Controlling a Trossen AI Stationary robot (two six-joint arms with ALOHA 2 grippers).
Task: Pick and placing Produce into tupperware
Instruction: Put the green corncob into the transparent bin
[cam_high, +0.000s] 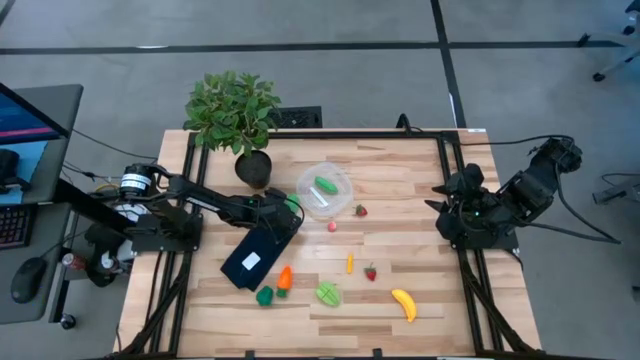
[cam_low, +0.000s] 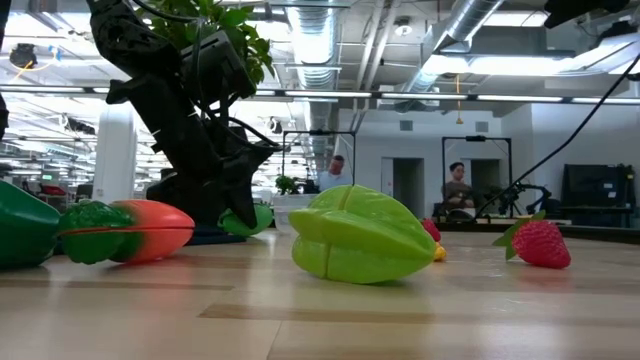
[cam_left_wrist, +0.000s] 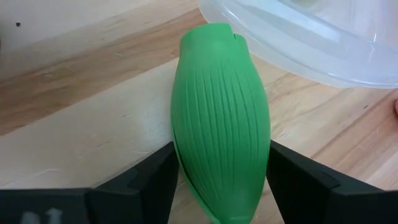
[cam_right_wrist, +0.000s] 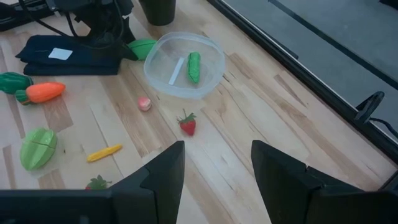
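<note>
A: Table (cam_high: 400, 180) space is taken up first by the big things: the potted plant (cam_high: 235, 110) at the back edge, the dark flat rectangle (cam_high: 258, 255) near the front left, and the round clear tub (cam_high: 324, 190) between them, toward the middle. One green piece (cam_high: 325, 184) is already seen lying in the tub.

B: And the step in hand?

A: A ribbed green oblong (cam_left_wrist: 219, 124) is clamped between the fingers of the left gripper (cam_high: 285, 207), just beside the tub's near wall. It is judged that the piece ought to be lifted clear of the rim before it is carried across, and let go only once it is over the tub's floor, so the light tub is not shoved.

B: The other arm?

A: The right gripper (cam_right_wrist: 214, 177) is parked at the right edge of the table, its fingers spread and nothing held.

B: What is left outside?

A: A green star fruit (cam_high: 328, 293), a banana (cam_high: 404, 304), a carrot (cam_high: 285, 278) with a dark green piece (cam_high: 264, 295) beside it, two strawberries (cam_high: 360, 211) (cam_high: 371, 272), a small yellow stick (cam_high: 349, 263) and a small pink piece (cam_high: 332, 227).

B: Which view adds what?

A: The grip on the oblong is shown plainly only by the left wrist view; from above the piece is mostly hidden. The tub's contents are shown from above and by the right wrist view, while the tub is only partly seen in the low view, where people are seen far behind the table.
</note>
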